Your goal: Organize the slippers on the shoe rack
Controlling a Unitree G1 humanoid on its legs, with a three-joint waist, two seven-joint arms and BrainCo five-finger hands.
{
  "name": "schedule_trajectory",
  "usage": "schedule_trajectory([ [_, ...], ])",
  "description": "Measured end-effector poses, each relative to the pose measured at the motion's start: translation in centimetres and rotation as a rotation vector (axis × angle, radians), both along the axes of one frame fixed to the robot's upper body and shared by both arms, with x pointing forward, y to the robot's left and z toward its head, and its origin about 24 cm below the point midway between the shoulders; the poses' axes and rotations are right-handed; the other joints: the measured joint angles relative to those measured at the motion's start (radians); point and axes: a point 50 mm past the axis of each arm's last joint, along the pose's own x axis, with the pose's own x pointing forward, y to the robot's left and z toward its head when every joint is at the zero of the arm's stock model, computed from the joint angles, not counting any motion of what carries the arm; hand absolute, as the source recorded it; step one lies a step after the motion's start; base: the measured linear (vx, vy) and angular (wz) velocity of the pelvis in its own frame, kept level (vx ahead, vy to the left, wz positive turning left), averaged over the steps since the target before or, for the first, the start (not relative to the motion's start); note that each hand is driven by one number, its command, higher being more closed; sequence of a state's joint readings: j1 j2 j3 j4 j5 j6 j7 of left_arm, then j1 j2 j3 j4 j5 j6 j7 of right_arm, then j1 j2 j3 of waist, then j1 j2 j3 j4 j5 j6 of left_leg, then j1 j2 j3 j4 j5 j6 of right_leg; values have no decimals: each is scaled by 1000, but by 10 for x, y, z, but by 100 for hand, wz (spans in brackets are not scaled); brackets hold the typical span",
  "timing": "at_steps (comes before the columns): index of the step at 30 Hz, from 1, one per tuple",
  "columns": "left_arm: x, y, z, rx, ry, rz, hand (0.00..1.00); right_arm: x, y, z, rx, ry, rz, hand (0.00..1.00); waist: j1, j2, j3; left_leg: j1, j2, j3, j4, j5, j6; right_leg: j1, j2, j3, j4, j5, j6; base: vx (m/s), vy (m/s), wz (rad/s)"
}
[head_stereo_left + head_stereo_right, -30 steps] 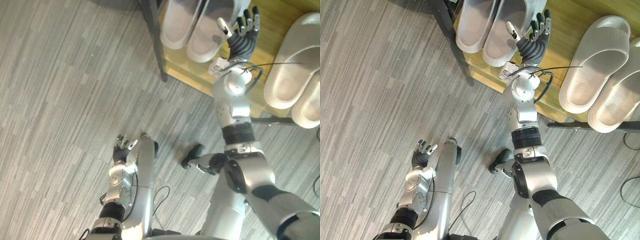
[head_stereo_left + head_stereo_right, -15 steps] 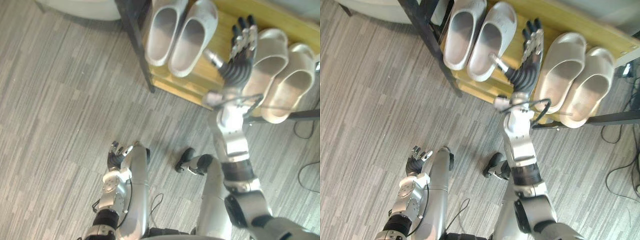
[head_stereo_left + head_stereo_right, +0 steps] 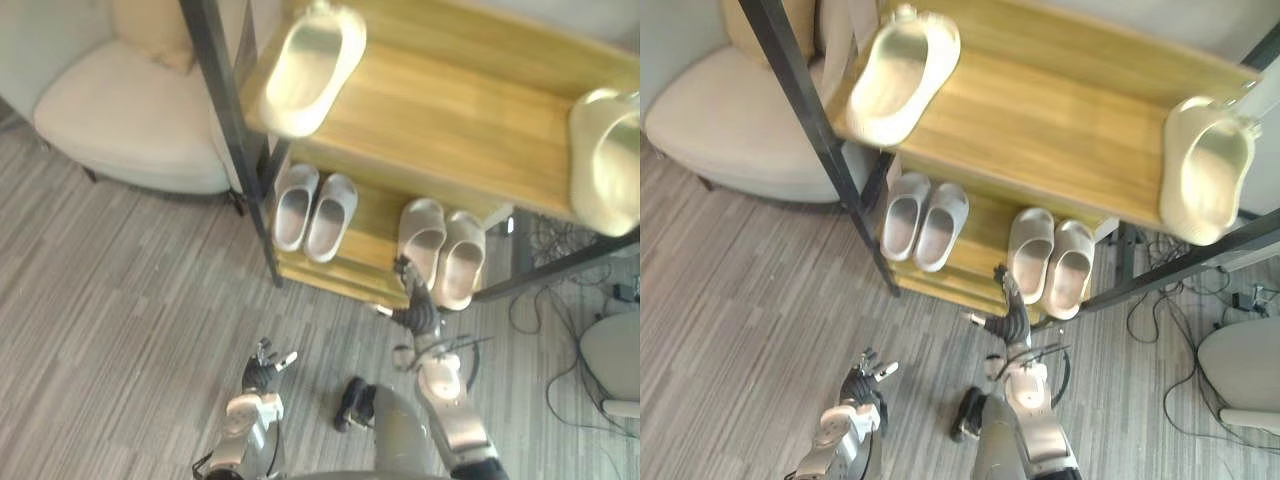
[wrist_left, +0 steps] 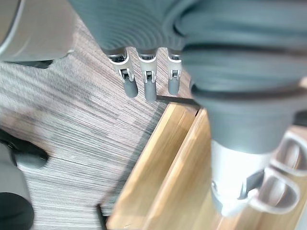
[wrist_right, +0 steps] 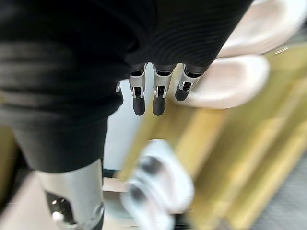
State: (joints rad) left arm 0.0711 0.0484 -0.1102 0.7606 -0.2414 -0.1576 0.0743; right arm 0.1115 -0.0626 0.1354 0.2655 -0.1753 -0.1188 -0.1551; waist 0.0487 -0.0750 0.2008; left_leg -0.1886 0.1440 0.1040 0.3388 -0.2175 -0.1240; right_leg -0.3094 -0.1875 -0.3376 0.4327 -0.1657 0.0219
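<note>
- The fingers (image 5: 139, 103) of my right hand (image 3: 412, 312) are straight and loosely spread, with nothing between them and the thumb.
- That hand is lifted, fingertips up, in front of the lower shelf's front edge. It is close to the near ends of the right pair of slippers (image 3: 440, 250); I cannot tell whether it touches them.
- The fingers (image 4: 149, 86) of my left hand (image 3: 263, 372) are straight too and carry nothing. The hand is low over the grey floor (image 3: 120, 300), apart from the rack.
- The shoe rack (image 3: 450, 110) has wooden shelves in a black frame.
- Its lower shelf holds two pairs, each pair side by side. The left pair of slippers (image 3: 312, 208) sits by the black post (image 3: 225, 120), and the right pair sits further along.
- On the top shelf, one single slipper (image 3: 312, 62) lies at the left end and another slipper (image 3: 605, 160) at the right end, well apart.
- A cream armchair (image 3: 120, 130) stands to the left of the rack.
- Loose cables (image 3: 545, 300) lie on the floor to the rack's right.
</note>
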Motion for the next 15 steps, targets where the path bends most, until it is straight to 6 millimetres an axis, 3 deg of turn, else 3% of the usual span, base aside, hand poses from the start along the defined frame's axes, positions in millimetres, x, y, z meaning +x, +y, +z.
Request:
schedule_trajectory([
  [6, -9, 2, -7, 61, 43, -88, 0, -36, -31, -58, -82, 305, -61, 0, -13, 63, -48, 147, -4, 32, -201, 81, 8, 157, 63, 13, -267, 135, 15, 72, 48, -18],
  [11, -13, -2, -7, 102, 42, -172, 0, -71, -39, -90, -107, 502, -84, 0, -15, 73, -72, 194, -19, 43, -233, 91, 15, 260, 89, 20, -434, 223, 25, 19, 28, -3],
  [15, -9, -15, 13, 130, -77, -279, 0, -89, -48, -101, -103, 580, -129, 0, -14, 75, -85, 212, -34, 38, -257, 107, 23, 307, 92, 18, -522, 274, 23, -43, 0, 2],
])
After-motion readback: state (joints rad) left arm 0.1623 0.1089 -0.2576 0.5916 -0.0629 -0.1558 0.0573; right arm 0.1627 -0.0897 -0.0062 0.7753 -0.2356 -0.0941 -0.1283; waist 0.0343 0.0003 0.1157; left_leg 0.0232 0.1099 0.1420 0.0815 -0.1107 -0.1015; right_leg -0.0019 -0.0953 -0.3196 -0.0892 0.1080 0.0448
